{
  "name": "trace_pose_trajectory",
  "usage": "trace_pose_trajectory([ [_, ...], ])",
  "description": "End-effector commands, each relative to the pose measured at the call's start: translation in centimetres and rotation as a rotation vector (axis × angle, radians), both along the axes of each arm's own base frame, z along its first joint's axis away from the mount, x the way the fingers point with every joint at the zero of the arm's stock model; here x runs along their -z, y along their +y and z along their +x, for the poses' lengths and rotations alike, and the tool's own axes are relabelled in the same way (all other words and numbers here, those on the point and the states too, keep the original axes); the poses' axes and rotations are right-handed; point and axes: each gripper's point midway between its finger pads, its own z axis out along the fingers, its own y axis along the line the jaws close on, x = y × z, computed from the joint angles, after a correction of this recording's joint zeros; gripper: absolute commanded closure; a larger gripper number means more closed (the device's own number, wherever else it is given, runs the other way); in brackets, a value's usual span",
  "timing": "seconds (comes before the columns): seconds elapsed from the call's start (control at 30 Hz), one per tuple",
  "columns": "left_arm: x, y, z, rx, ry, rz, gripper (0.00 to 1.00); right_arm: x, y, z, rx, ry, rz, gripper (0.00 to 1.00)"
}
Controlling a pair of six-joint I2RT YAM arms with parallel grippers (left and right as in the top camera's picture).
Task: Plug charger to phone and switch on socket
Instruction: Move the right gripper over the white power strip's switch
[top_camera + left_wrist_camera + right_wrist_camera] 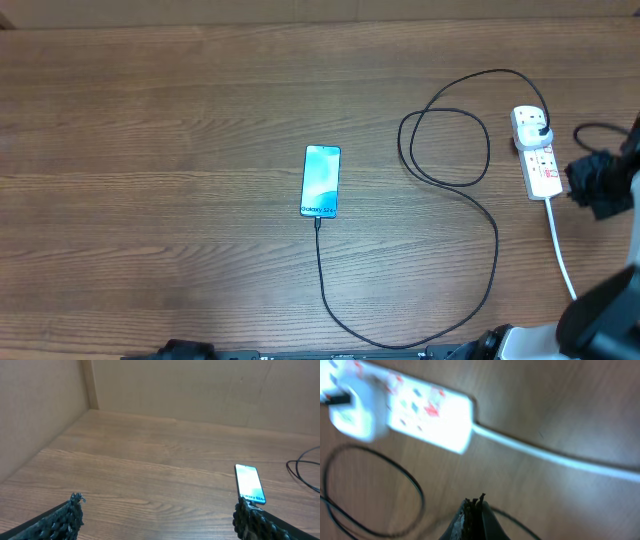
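The phone [321, 181] lies mid-table with its light-blue screen lit; it also shows in the left wrist view [249, 483]. The black charger cable [496, 255] runs from the phone's near end, loops right and ends at a white adapter [531, 124] plugged into the white socket strip [543, 168]. The strip [427, 414] and cable [415, 490] show blurred in the right wrist view. My right gripper [475, 502] is shut and empty, just beside the strip at the table's right edge [590, 180]. My left gripper [157, 512] is open and empty, high at the front, left of the phone.
The strip's thick white cord [560, 250] runs toward the front right, also in the right wrist view [560, 457]. Cardboard walls [45, 405] close off the back and left of the wooden table [150, 200].
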Motion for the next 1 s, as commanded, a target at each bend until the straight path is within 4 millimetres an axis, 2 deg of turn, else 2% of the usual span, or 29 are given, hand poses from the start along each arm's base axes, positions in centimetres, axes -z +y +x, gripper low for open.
trace_pose_trajectory([
  [0.0, -0.1, 0.2, -0.2, -0.022, -0.014, -0.012, 0.0, 0.1, -1.6, 3.5, -0.017, -0.015, 0.022, 0.96],
  [0.17, -0.1, 0.3, -0.3, -0.022, -0.014, -0.012, 0.0, 2.4, -2.8, 6.2, -0.022, -0.014, 0.046, 0.96],
  [0.37, 0.0, 0.3, -0.3, -0.022, -0.014, -0.012, 0.01, 5.0, -3.2, 8.9, -0.034, -0.069, 0.086, 0.96],
  [0.6, 0.0, 0.3, -0.3, -0.022, -0.013, -0.012, 0.01, 6.0, -3.3, 10.9, -0.04, -0.132, 0.107, 0.96],
  [0.97, 0.0, 0.3, -0.3, -0.022, -0.013, -0.012, 0.0, 6.9, -3.4, 12.3, -0.033, -0.166, 0.115, 0.96],
])
